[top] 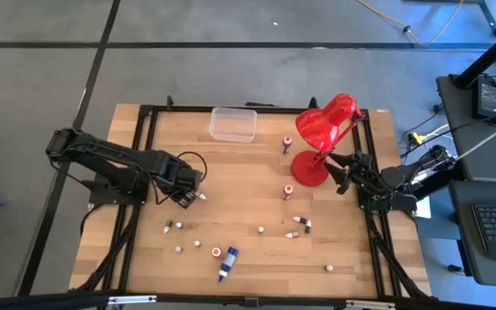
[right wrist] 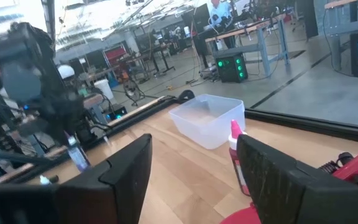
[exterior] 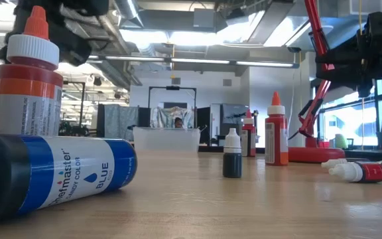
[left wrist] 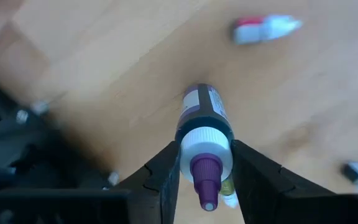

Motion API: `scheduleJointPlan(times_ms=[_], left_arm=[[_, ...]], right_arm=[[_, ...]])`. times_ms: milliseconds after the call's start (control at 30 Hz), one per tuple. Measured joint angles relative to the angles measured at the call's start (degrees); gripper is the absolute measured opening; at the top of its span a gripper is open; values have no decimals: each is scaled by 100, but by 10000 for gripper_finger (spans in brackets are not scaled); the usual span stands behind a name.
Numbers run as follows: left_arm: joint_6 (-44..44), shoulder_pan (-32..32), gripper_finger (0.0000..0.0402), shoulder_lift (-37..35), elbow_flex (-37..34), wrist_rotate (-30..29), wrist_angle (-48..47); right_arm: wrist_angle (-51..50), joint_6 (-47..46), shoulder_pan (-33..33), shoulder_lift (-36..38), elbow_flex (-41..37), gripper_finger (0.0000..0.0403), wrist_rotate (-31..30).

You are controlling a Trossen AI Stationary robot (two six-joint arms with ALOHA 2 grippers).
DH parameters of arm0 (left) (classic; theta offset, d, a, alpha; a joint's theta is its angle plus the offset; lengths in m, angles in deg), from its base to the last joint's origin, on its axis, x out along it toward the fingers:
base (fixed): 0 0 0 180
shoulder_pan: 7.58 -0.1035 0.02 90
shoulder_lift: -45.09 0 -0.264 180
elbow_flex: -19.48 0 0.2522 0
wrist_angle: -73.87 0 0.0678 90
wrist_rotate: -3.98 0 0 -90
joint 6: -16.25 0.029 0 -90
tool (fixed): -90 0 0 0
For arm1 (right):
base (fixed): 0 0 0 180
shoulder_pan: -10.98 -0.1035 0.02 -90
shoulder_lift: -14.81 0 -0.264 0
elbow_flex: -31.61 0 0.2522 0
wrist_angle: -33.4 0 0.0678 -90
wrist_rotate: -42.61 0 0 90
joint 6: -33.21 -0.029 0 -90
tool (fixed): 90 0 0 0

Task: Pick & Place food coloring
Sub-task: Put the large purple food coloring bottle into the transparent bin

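- Lying on its side closest to the low camera is the long blue bottle [exterior: 52,174], its label reading BLUE; from above it is sitting near the table's six o'clock edge [top: 226,263].
- Standing right behind it is a red bottle with an orange tip [exterior: 26,79].
- Sitting at the table's twelve o'clock edge is the clear plastic box [top: 232,124]; nothing is showing inside it, and no bottle is touching it.
- Clamping a purple bottle [left wrist: 204,124] is the left gripper [left wrist: 205,171]: both fingers are pressing the white collar under its purple tip, and the bottle is hanging clear of the wood.
- From above, that left gripper [top: 189,196] is hovering toward nine o'clock of the table's middle.
- Waiting at three o'clock is the right gripper [top: 344,175], its fingers spread with nothing between them, just beside the base of the red lamp [top: 321,138].
- Lying scattered over the half of the table toward six o'clock are the small food coloring bottles [top: 298,222], dark bodies with white caps, well apart from the box.
- Standing upright at about eleven o'clock of the lamp's base is one red bottle [top: 288,143], and another [top: 288,191] is standing at the base's seven o'clock.
- Standing upright at mid-table in the low view is a dark bottle with a white cap [exterior: 231,155].
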Motion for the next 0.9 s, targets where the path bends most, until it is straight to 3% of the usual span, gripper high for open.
scheduleJointPlan(times_ms=[200,333,567,900], left_arm=[[1030,-538,118,-2,975,-1026,16],[1906,-1243,121,-2,1753,-1591,138],[3516,-2779,114,170,2557,-974,693],[5348,-4250,115,2101,4138,-219,481]], right_arm=[[-1,-1,0,0,0,237,-9],[-1,-8,-2,0,2,237,-13],[-1,-16,-2,0,0,237,-15],[1,-23,0,0,0,237,-15]])
